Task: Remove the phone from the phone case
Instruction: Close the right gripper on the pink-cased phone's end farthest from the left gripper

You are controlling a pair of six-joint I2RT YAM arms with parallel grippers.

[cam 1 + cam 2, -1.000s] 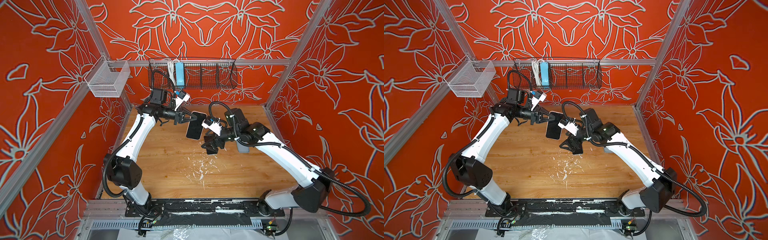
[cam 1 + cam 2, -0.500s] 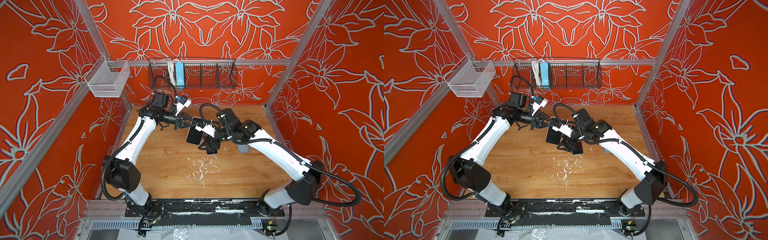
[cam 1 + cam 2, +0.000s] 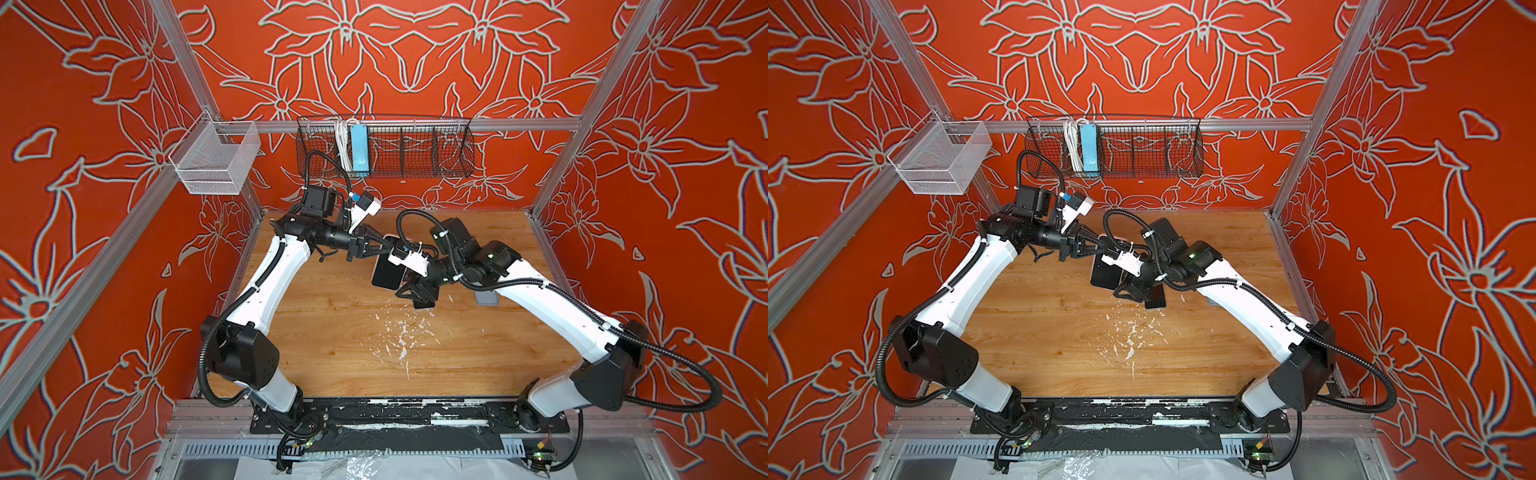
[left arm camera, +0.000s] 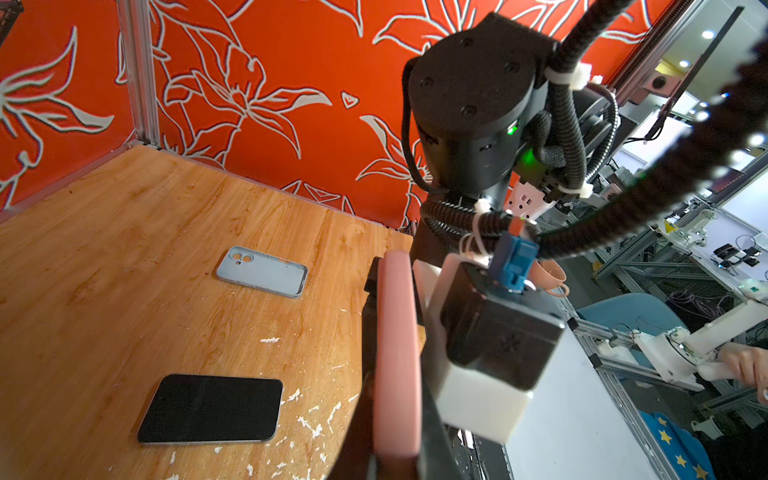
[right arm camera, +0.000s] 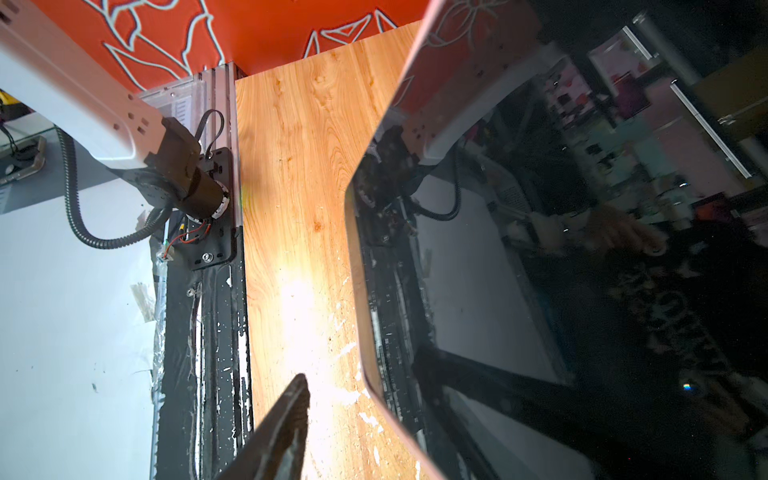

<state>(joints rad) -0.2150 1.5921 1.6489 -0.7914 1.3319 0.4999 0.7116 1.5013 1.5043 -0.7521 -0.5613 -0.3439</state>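
Left gripper: pressed together on the pink phone case, phone seated inside, both aloft over the table's far half, mid-width. Right gripper: spread beside the phone's near end, visible finger clear of the screen.

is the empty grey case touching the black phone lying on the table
Apart. The left wrist view shows a wide stretch of bare tabletop between the grey case and the black phone.
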